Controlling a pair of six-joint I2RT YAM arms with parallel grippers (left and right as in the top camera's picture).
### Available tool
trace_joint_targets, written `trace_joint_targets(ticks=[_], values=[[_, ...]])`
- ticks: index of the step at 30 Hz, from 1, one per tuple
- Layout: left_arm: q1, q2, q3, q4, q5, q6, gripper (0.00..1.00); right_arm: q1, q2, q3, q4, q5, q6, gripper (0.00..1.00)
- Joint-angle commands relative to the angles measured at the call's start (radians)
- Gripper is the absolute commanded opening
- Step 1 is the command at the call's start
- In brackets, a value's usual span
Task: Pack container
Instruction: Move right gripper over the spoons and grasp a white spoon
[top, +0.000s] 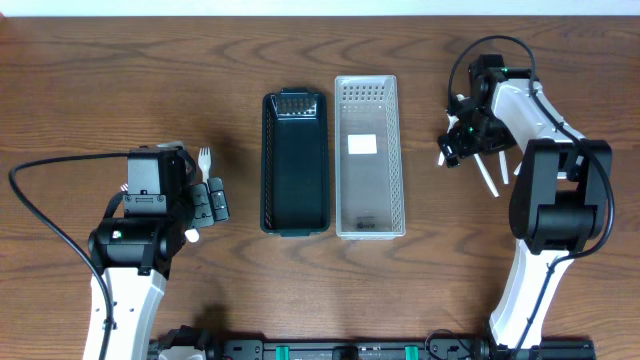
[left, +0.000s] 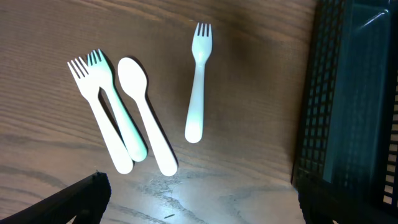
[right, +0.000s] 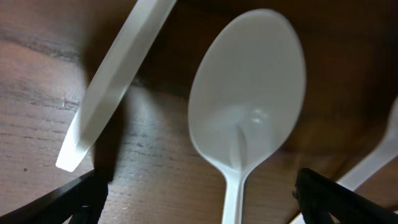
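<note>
A dark basket (top: 296, 165) and a clear basket (top: 367, 155) lie side by side mid-table. In the left wrist view two white forks (left: 102, 112), a white spoon (left: 143, 112) and a lone fork (left: 198, 87) lie on the wood. My left gripper (left: 202, 211) hovers open just short of their handle ends, holding nothing. My right gripper (right: 205, 208) is open low over a white spoon (right: 249, 99), whose handle runs between the fingers (right: 74, 202) without touching them. A flat white utensil handle (right: 118, 81) lies to its left.
The dark basket's mesh wall (left: 348, 93) stands just right of the left gripper. Two more white utensils (top: 490, 175) lie beside the right gripper (top: 460, 140). Another white piece (right: 379, 155) shows at the right wrist view's edge. A white label (top: 361, 144) lies in the clear basket.
</note>
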Motion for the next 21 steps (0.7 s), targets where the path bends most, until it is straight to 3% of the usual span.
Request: trace_joint_targets(ticks=[1,12,21], values=[[0.002,0.002,0.021,-0.002,-0.008,-0.001,0.98,-0.011,-0.011,-0.022,0.017,0.014,-0.024,0.97],[0.002,0.002,0.021,-0.002,-0.008,-0.001,0.98,-0.061,-0.010,-0.035,-0.010,0.014,-0.019,0.85],[0.002,0.002,0.021,-0.002,-0.008,-0.002,0.98,-0.074,-0.010,-0.131,0.049,0.010,-0.020,0.56]])
